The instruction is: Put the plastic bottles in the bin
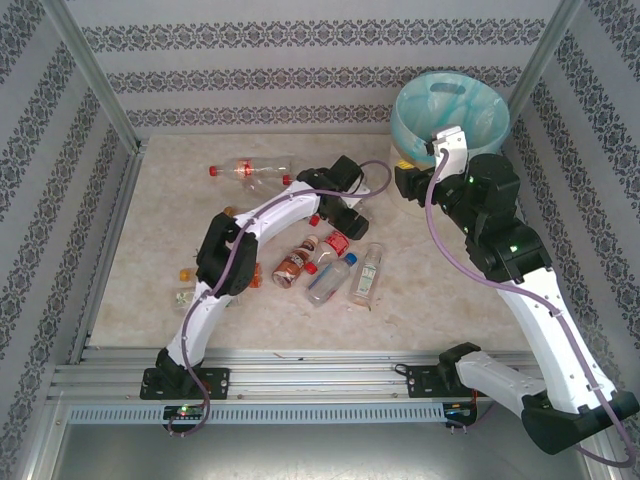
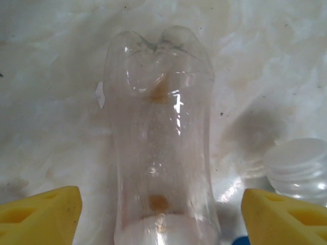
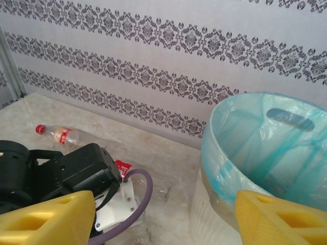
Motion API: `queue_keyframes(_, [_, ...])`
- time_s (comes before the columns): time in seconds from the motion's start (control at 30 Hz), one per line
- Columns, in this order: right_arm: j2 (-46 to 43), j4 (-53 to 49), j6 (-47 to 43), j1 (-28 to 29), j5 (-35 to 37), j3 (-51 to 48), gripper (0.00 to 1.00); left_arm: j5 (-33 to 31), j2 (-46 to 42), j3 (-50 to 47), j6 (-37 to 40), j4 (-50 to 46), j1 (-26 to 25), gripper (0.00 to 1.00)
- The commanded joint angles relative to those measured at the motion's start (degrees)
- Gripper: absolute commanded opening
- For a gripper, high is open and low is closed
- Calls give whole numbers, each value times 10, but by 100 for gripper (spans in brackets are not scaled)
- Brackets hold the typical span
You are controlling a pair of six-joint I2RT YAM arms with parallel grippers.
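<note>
The left pincer hangs low over the pale marbled counter. Its yellow fingertips are spread wide on either side of a clear, label-less plastic bottle, which lies on its side with its lobed base pointing away from the wrist. Bare counter shows between each pad and the bottle wall, so nothing is gripped yet. The step in hand looks like the grasp of this bottle. To do it well, the jaws should close evenly about the body, and not so hard that the thin wall buckles and slips out. A round, empty bottle is likely to roll if one pad meets it first, so centring matters. Just beside the right-hand pad sits the ribbed end of a translucent white bottle, and the closing finger should pass clear of it rather than drag it along. The right pincer is held up beside the round cream-white bin with a light blue bag liner, fingers well apart and holding nothing. The bin stands at the far right corner of the counter, well apart from the cluster of labelled bottles in the middle, so the carry should go high enough to clear the rim before release.
</note>
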Motion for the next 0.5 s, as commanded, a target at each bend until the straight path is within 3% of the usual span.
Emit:
queue_keyframes(0.0, [-12,13,-17,3,19,-16,73,-4,31,44,5,-36,-1,78])
queue_keyframes(0.23, [5,9,-25,3,14,3,73,-24,103,136,-3,-52,-1,70])
queue_keyframes(0.47, [13,8,-28,3,12,19,73,-23,111,172,9,-55,-1,58])
